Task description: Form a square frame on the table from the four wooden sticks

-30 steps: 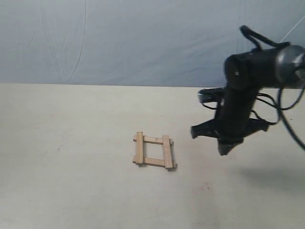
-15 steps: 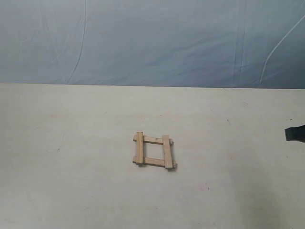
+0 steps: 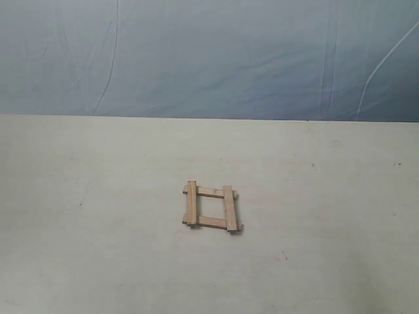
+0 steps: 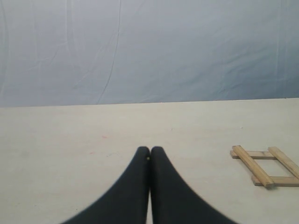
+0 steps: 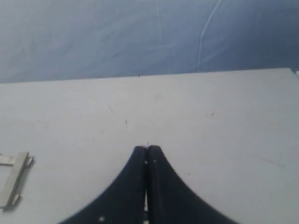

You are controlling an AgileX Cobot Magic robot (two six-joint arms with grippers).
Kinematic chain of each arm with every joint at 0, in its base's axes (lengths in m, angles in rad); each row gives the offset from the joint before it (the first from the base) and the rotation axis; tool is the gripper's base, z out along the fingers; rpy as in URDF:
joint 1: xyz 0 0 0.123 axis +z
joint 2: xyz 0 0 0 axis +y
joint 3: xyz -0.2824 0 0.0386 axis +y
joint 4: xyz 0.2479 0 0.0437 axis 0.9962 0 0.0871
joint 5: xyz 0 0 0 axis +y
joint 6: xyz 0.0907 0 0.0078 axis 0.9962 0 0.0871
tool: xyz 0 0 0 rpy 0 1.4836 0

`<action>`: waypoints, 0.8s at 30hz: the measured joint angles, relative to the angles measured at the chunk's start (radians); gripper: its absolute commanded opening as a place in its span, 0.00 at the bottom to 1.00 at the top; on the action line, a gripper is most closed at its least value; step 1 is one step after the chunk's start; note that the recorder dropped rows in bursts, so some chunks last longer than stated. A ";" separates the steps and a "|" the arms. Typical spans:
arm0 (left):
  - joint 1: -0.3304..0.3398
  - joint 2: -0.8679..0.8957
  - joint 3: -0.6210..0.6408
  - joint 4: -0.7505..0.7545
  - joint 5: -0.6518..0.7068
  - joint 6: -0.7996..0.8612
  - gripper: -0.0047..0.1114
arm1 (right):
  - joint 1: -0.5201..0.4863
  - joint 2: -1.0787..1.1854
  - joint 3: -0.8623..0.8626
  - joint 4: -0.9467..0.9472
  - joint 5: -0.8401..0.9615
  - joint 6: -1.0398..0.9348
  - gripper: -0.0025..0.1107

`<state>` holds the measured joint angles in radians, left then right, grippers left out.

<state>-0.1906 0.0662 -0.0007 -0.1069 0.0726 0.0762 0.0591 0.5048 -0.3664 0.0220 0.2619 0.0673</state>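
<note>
The four wooden sticks lie as a small hollow square frame (image 3: pixel 211 207) with overlapping ends near the middle of the cream table (image 3: pixel 98 248). Neither arm shows in the exterior view. In the left wrist view the square frame (image 4: pixel 265 165) sits off to one side, well apart from my left gripper (image 4: pixel 150 150), whose black fingers are pressed together with nothing between them. In the right wrist view my right gripper (image 5: pixel 146 149) is likewise shut and empty, and only an edge of the square frame (image 5: pixel 14 179) shows at the picture's border.
A wrinkled blue-grey sheet backdrop (image 3: pixel 209 52) rises behind the table's far edge. Faint specks and scuffs mark the table surface.
The right arm, which hung just right of the frame a second ago, has withdrawn to the right and out of the exterior view. The frame has not moved.
</note>
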 measured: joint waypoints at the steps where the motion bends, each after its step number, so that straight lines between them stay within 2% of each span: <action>1: 0.000 0.000 0.000 0.000 0.000 0.000 0.04 | 0.000 -0.048 0.029 0.002 -0.022 0.000 0.01; 5: 0.000 0.000 0.000 0.000 0.000 0.000 0.04 | 0.000 -0.306 0.210 0.009 -0.126 0.000 0.01; 9: 0.000 0.000 0.000 0.000 0.000 0.000 0.04 | 0.000 -0.482 0.300 0.009 -0.152 0.000 0.01; 14: 0.000 0.000 0.000 0.000 0.000 0.000 0.04 | 0.000 -0.498 0.364 -0.022 -0.173 -0.003 0.01; 24: 0.000 0.000 0.000 0.000 0.000 0.000 0.04 | 0.000 -0.498 0.365 -0.052 -0.143 -0.005 0.01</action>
<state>-0.1906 0.0662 -0.0007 -0.1069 0.0726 0.0762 0.0591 0.0072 -0.0018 -0.0304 0.1187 0.0623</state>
